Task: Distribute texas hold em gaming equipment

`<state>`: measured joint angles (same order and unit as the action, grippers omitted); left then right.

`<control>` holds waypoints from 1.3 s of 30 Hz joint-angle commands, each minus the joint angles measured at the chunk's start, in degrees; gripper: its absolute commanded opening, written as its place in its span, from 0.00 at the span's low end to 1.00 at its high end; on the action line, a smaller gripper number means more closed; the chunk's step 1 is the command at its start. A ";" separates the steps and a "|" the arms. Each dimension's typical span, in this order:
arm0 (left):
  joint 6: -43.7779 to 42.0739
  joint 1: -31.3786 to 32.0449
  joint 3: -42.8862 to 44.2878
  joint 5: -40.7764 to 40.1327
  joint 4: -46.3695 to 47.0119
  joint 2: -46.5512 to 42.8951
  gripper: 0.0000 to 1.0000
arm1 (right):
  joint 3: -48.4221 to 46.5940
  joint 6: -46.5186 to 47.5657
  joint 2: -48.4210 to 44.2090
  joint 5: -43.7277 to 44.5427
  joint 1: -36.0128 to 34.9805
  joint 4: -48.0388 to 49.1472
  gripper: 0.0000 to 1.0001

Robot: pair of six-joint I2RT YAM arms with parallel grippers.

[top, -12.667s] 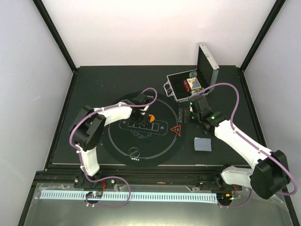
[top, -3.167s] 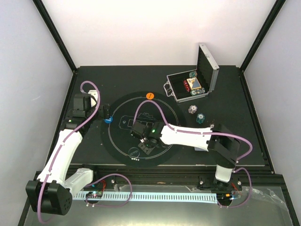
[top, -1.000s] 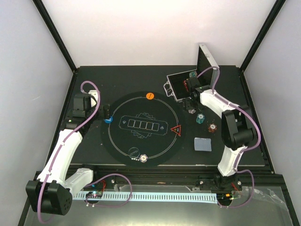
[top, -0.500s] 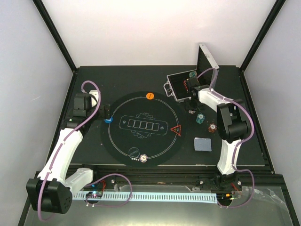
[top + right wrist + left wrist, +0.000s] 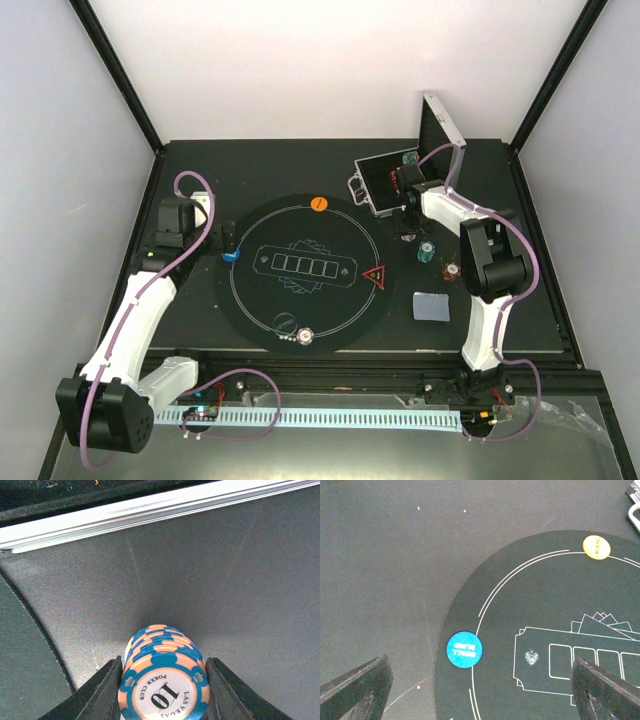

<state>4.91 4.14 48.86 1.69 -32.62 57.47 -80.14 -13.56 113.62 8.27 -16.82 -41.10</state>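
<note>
A stack of blue-and-orange poker chips [image 5: 162, 645] marked "10" stands on the table, with my right gripper [image 5: 163, 682] shut on it, a finger pressed to each side. From above, that gripper [image 5: 408, 224] sits just in front of the silver case [image 5: 375, 185], covering the stack. A teal chip stack [image 5: 427, 249], a red-brown one [image 5: 451, 270] and grey-blue cards [image 5: 432, 306] lie to the right of the mat. My left gripper [image 5: 480, 672] hangs open above the blue disc [image 5: 464, 649] at the mat's left edge. An orange disc [image 5: 596, 547] sits at the far rim.
The round black mat [image 5: 260, 300] fills the table's middle, with a red triangle marker [image 5: 377, 277] and a white chip [image 5: 304, 337] on it. The case's aluminium rim [image 5: 150, 509] runs just beyond the held stack. Its lid [image 5: 440, 130] stands upright.
My right gripper came down from the case to the chip stack and shut on it. The left arm has risen and moved aside.
</note>
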 commanded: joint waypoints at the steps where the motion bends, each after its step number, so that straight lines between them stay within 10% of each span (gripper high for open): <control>1: -0.34 -0.41 0.93 1.02 0.30 0.39 0.99 | -0.89 0.58 0.57 -0.64 0.39 0.66 0.42; 15: -0.42 -0.38 1.02 1.67 0.19 0.55 0.99 | -2.82 2.56 -5.51 -2.91 -0.57 -2.79 0.39; 24: -0.18 -0.42 1.02 1.19 0.19 0.90 0.99 | -3.30 1.16 -5.01 -2.55 -18.27 -4.87 0.39; 39: 3.50 -15.63 1.67 -7.57 -1.21 0.56 0.99 | -37.96 -0.82 19.94 -5.75 -41.82 -12.01 0.39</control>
<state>6.74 -7.42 48.88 -3.11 -33.01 58.26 -109.91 -13.87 129.19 3.55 -56.42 -49.71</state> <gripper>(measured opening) 0.989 0.412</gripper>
